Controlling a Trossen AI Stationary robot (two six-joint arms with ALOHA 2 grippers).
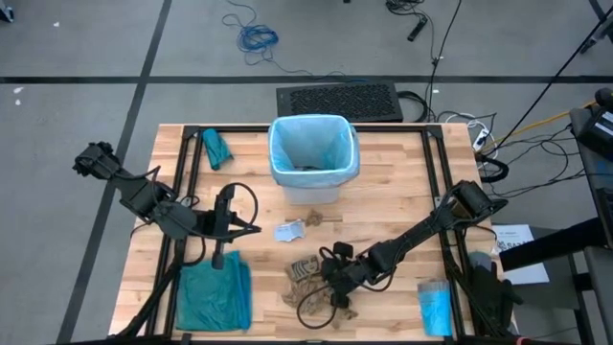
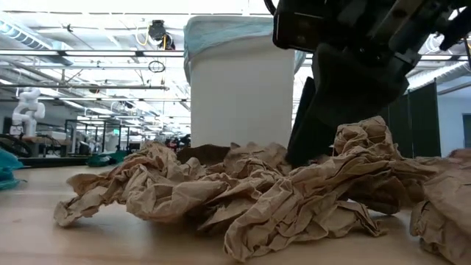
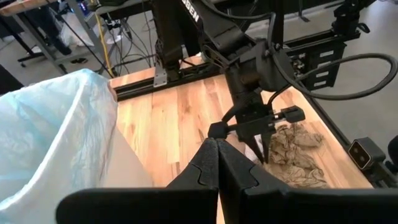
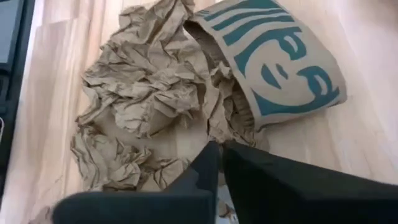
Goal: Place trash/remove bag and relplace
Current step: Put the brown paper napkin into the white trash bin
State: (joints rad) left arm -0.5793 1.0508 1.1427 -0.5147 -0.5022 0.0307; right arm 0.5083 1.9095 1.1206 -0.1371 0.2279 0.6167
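A heap of crumpled brown paper trash [image 1: 311, 283] lies on the wooden table near its front edge, with a brown printed sleeve [image 4: 273, 68] among the scraps. My right gripper [image 4: 216, 148] is down at the heap, shut, its fingertips in the paper. A whitish wrapper [image 1: 290, 230] lies between the heap and the white bin [image 1: 313, 182]. The pale blue bag [image 1: 311, 144] lines the bin, folded over its rim. My left gripper [image 3: 217, 152] hovers shut left of the wrapper, holding nothing. My right gripper meets the crumpled brown paper [image 4: 211, 127] at the heap's edge beside the printed sleeve, slanting down from the table's right side. The shut fingertips [image 3: 262, 149] hide what lies between them, so one scrap or several cannot be told. The heap rests on the table.
A darker teal bag [image 1: 213, 292] lies at the front left and a small teal bundle [image 1: 215, 149] at the far left. A folded blue packet [image 1: 436, 307] lies at the front right. Black frame rails [image 1: 187, 172] run along both table sides.
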